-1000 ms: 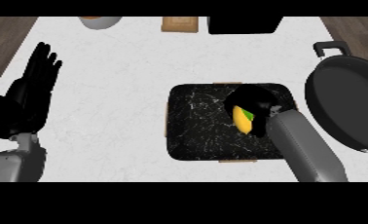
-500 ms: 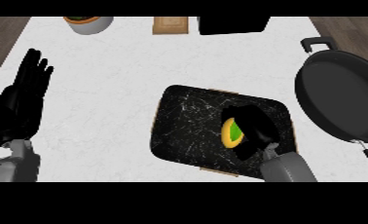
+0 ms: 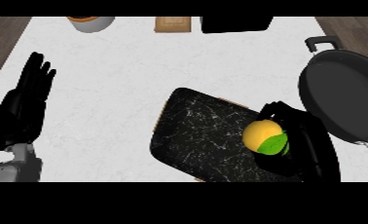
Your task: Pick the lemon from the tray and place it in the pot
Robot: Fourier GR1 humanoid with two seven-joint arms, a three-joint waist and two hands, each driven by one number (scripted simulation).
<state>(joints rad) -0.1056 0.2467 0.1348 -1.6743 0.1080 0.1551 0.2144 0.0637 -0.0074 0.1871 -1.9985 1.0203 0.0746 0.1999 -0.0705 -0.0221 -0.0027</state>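
Right hand (image 3: 298,135) curled round lemon (image 3: 265,138), grasping it over right end of dark tray (image 3: 194,130); tray sits skewed on white counter (image 3: 122,72); pot (image 3: 338,96) just right of tray; left hand (image 3: 28,101) resting at left edge, fingers straight and up

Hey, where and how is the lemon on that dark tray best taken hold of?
Around its round middle, coming from the pot side. The lemon sits near the tray's right end, and the right hand already curls round it from there, so a wrap across its widest part probably suits.
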